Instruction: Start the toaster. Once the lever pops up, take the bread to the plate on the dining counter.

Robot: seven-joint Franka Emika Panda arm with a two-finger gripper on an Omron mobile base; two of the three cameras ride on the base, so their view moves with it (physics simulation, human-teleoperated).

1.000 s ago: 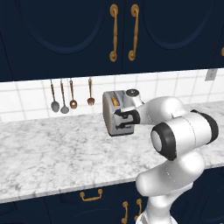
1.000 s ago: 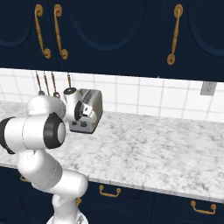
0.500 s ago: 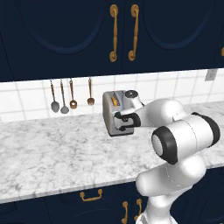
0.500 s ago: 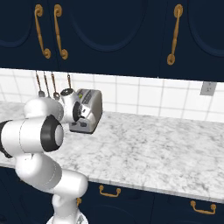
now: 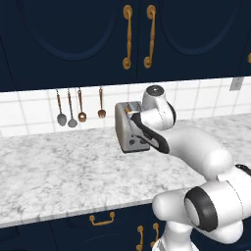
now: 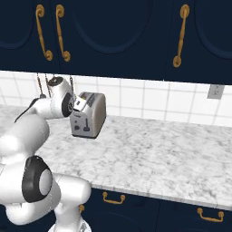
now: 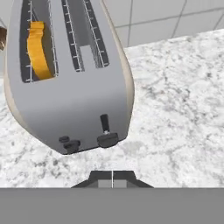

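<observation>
Hand view shows the pincer [image 7: 112,174] at the bottom middle with its tips pressed together, clenched on nothing, just short of the toaster's [image 7: 70,87] end face. The lever [image 7: 107,139] sits low in its slot, so I judge the toaster started and the pop-up not yet come. The bread [image 7: 38,51] rests in the upper-left slot. Everything after that is left: lifting the slice out and carrying it to the plate on the dining counter.
</observation>
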